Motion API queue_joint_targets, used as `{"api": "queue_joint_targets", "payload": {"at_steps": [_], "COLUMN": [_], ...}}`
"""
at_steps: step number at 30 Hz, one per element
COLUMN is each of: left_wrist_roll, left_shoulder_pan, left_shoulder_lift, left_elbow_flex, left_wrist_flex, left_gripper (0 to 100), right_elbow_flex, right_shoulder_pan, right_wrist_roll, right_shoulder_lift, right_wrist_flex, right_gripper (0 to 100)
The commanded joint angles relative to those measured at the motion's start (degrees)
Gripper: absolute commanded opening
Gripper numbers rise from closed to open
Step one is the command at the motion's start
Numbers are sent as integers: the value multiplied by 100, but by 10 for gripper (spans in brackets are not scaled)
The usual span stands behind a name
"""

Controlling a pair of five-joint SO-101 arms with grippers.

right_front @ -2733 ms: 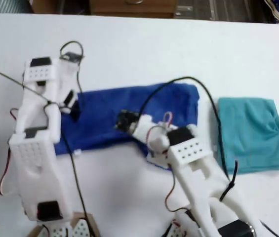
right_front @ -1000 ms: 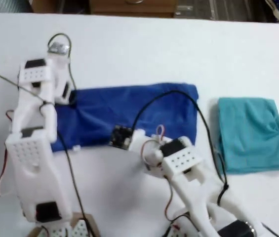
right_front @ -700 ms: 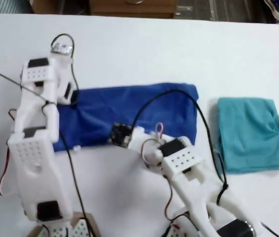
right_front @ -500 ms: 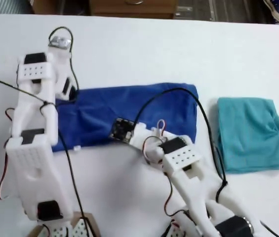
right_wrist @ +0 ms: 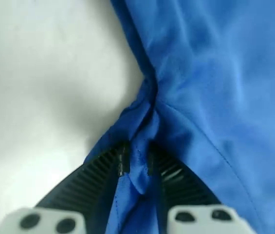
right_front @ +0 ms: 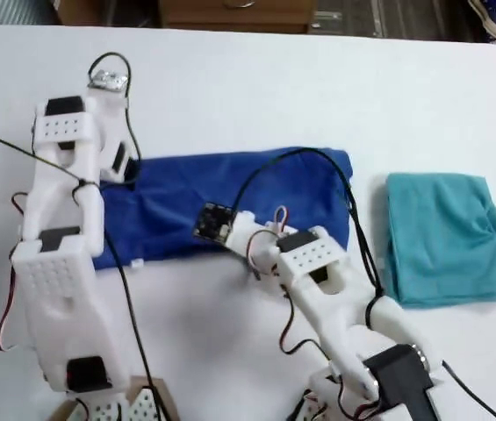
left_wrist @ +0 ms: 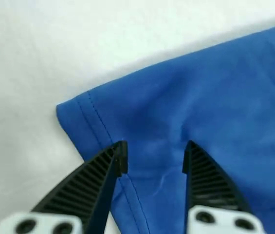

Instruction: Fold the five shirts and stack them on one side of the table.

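A blue shirt (right_front: 186,197), folded into a long band, lies across the middle of the white table (right_front: 318,88). My left gripper (left_wrist: 154,157) hovers open over its far-left hemmed corner (left_wrist: 79,117), both fingertips above the cloth. At the band's near edge my right gripper (right_wrist: 136,163) is shut on a bunched pinch of the blue shirt (right_wrist: 215,73). A folded teal shirt (right_front: 448,237) lies to the right of the blue one.
Black cables (right_front: 335,167) loop over the blue shirt from the right arm (right_front: 318,281). The left arm (right_front: 59,263) stands over the table's left side. A wooden cabinet (right_front: 230,13) and floor lie beyond the far edge.
The right arm's wrist has shifted slightly toward the far side, keeping its grip on the blue shirt's near edge. The left arm has barely moved.
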Motion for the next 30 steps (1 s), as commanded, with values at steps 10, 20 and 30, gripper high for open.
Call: {"api": "queue_joint_targets", "payload": {"at_steps": [10,20,30], "left_wrist_roll": [9,26,26], "left_shoulder_pan": [62,62,62], "left_shoulder_lift": [651,747,756], "left_elbow_flex": [-171,-171,-171], "left_wrist_flex": [-369,-457,-519], "left_gripper": [211,211,211], "right_elbow_flex": [-554,-536,-141], "right_shoulder_pan": [4,-13,-1024], "right_wrist_roll": [-9,0,-53], "right_shoulder_lift": [-1024,-1191,-1191], "right_wrist_flex": [1015,1358,1367], "right_gripper": [33,37,37]}}
